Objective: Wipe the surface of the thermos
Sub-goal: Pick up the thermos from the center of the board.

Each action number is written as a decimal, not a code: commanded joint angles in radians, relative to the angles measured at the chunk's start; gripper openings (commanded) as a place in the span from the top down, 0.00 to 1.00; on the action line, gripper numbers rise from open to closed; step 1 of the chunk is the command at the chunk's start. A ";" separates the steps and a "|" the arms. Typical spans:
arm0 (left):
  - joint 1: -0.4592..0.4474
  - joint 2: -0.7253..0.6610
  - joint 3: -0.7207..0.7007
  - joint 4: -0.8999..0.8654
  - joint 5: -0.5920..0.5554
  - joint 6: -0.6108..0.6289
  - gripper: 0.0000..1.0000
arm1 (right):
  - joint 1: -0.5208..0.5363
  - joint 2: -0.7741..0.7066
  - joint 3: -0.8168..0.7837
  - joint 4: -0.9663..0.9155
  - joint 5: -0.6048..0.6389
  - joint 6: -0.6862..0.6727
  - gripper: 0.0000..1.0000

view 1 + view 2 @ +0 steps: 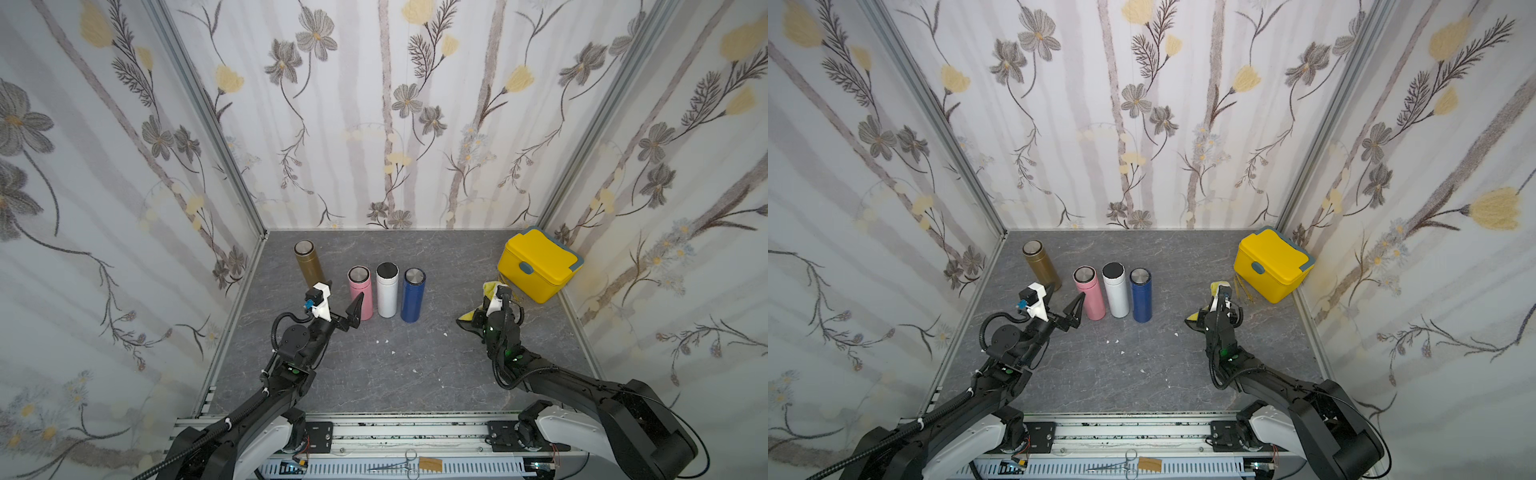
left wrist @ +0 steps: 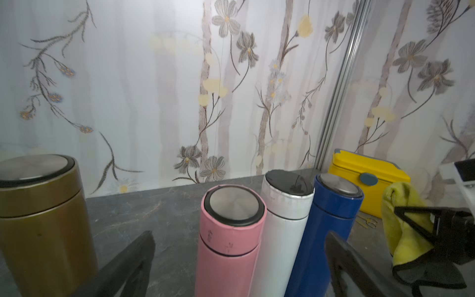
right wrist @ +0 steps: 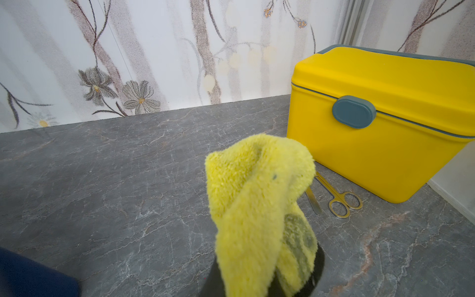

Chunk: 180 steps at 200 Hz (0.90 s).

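Three thermoses stand upright in a row mid-table: pink [image 1: 360,293], white [image 1: 387,291] and blue [image 1: 412,296]. A gold thermos [image 1: 308,264] stands behind them to the left. My left gripper [image 1: 345,293] is open just in front of the pink thermos [image 2: 228,239]. In the left wrist view its black fingers [image 2: 133,257] stand wide to either side of that bottle, apart from it. My right gripper [image 1: 494,297] is over to the right, shut on a fluffy yellow cloth [image 3: 257,192]. The cloth [image 1: 490,289] drapes over the fingers and hides them.
A yellow lidded box [image 1: 538,264] sits at the back right corner, with gold scissors [image 3: 336,198] lying in front of it. Small white scraps [image 1: 382,341] dot the grey table. Flowered walls close in the left, back and right sides.
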 commanded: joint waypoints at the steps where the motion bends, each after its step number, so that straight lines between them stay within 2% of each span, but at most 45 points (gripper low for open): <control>1: -0.012 0.064 -0.001 0.091 -0.006 0.044 0.01 | 0.001 0.000 0.005 0.024 0.007 0.005 1.00; 81: -0.033 0.320 0.026 0.311 -0.060 0.082 0.00 | 0.001 0.013 0.020 0.005 0.011 0.010 1.00; 180: -0.033 0.508 0.132 0.409 -0.072 0.146 0.00 | 0.001 0.000 0.006 0.013 0.008 0.011 1.00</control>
